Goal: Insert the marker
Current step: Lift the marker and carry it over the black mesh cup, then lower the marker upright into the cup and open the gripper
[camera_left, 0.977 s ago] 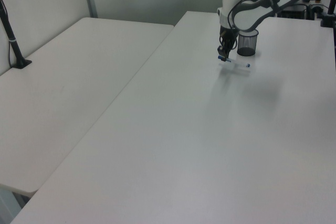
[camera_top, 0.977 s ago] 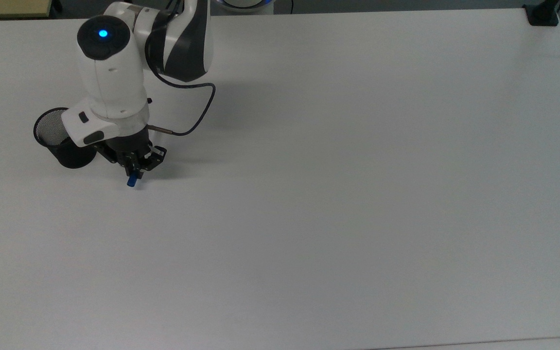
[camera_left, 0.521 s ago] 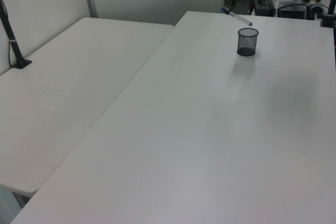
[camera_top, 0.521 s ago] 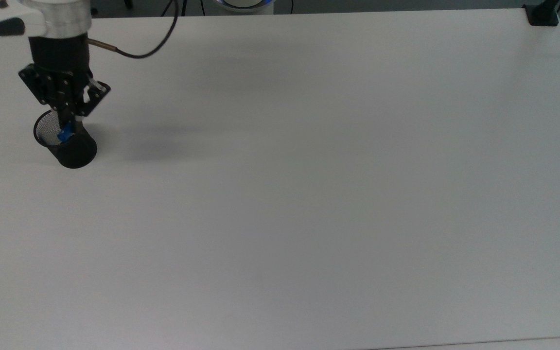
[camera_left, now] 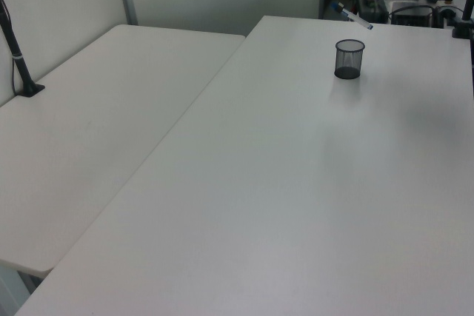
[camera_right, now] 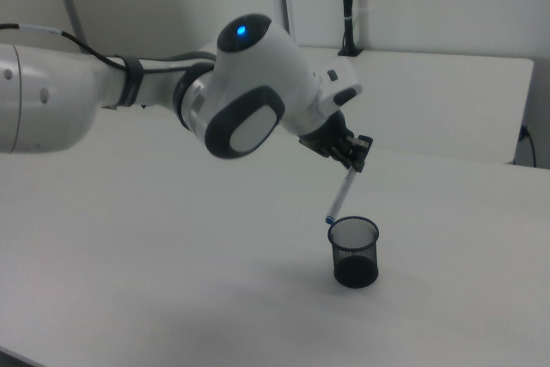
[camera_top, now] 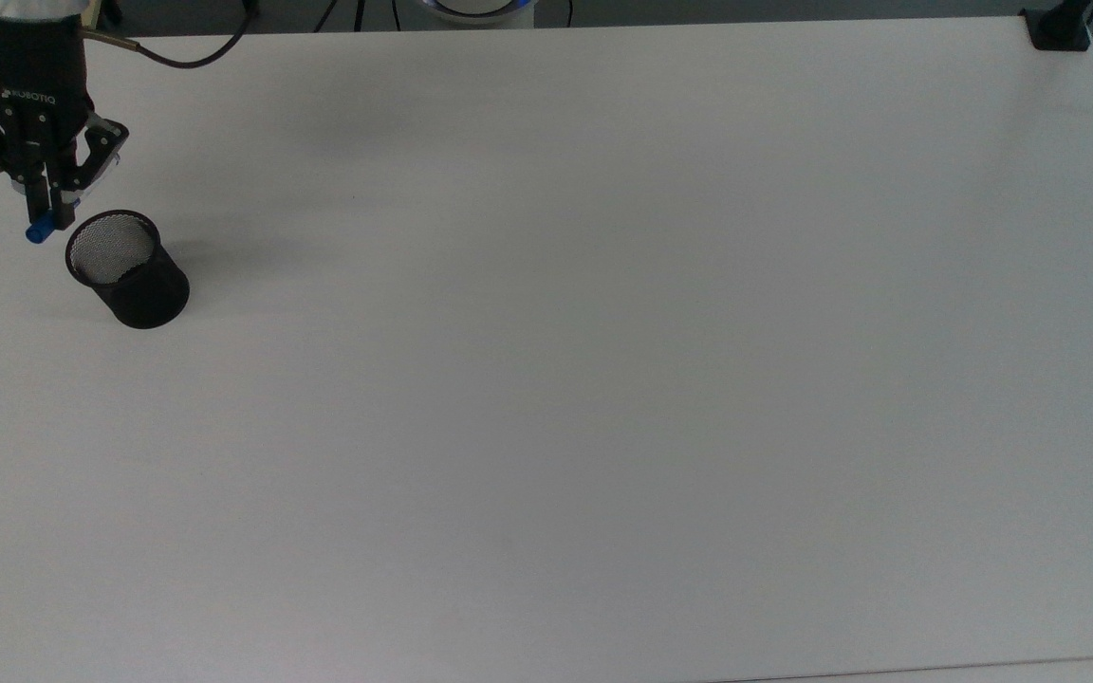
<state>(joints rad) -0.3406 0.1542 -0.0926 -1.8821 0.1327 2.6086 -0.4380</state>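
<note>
My gripper hangs at the top view's far left, shut on the marker, whose blue end pokes out below the fingers. In the right view the gripper holds the white marker by its upper end. The marker slants down, and its blue tip sits just above the rim of the black mesh cup, at the cup's left side in the right view. In the top view the blue end lies just left of the cup, outside its opening. The left view shows the marker in the air above the upright cup.
The cup stands on a wide white table. A black clamp sits at the top view's top right corner. A second white table adjoins on the left view's left, with a black post.
The gripper lifted the marker off the table and carried it over the cup. Since half a second ago it shifted to the top view's left, so the blue end moved from over the opening to beside the rim.
</note>
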